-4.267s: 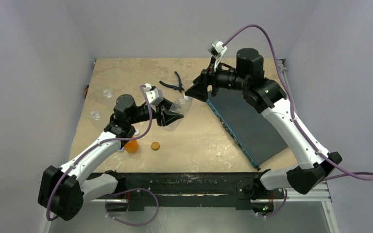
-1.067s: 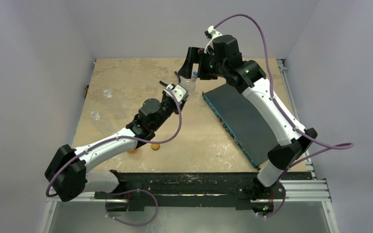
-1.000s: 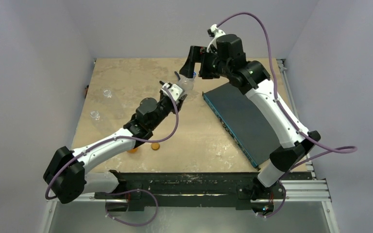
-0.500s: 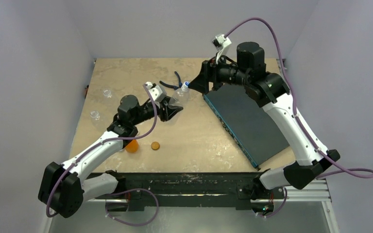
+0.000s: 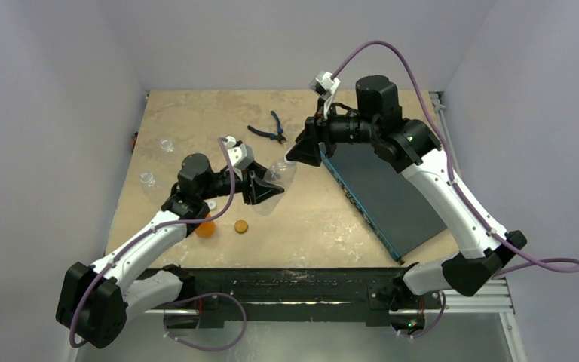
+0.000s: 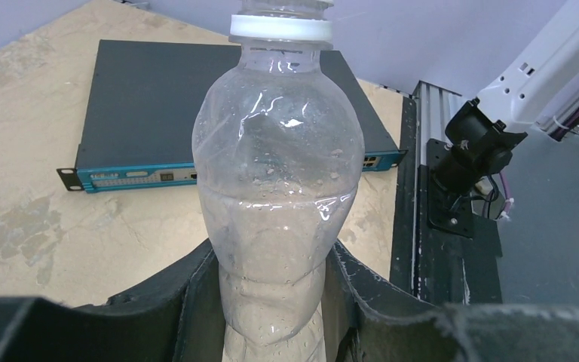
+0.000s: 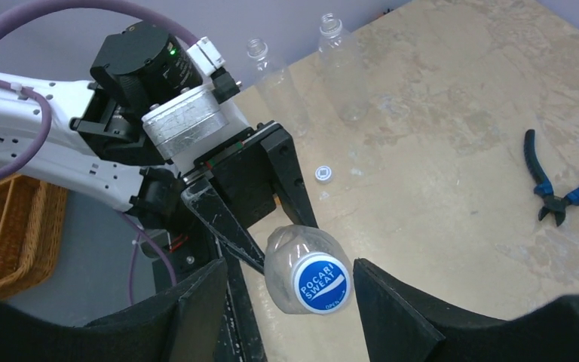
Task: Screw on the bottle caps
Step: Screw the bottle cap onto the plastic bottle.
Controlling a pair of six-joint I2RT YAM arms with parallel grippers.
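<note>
My left gripper (image 5: pixel 262 188) is shut on the lower body of a clear bottle (image 6: pixel 279 173), holding it tilted above the table with the neck pointing at the right arm. A blue cap (image 7: pixel 322 283) printed "Pocari Sweat" sits on that neck. My right gripper (image 7: pixel 290 268) is open, one finger on each side of the cap with a gap on both sides. In the top view the right gripper (image 5: pixel 302 151) meets the bottle (image 5: pixel 280 174) at mid table. A small orange bottle (image 5: pixel 206 228) and a flat orange-brown cap (image 5: pixel 241 225) lie near the front.
A dark blue box (image 5: pixel 386 197) lies on the right half of the table. Blue-handled pliers (image 5: pixel 268 133) lie at the back. Two uncapped clear bottles (image 7: pixel 271 75) (image 7: pixel 339 64) stand at the left, with a white cap (image 7: pixel 323 173) near them. A wicker basket (image 7: pixel 7 234) sits off the table.
Both arms have come back from the far side toward mid table, the left still carrying the bottle. The right gripper's jaws have narrowed around the blue cap.
</note>
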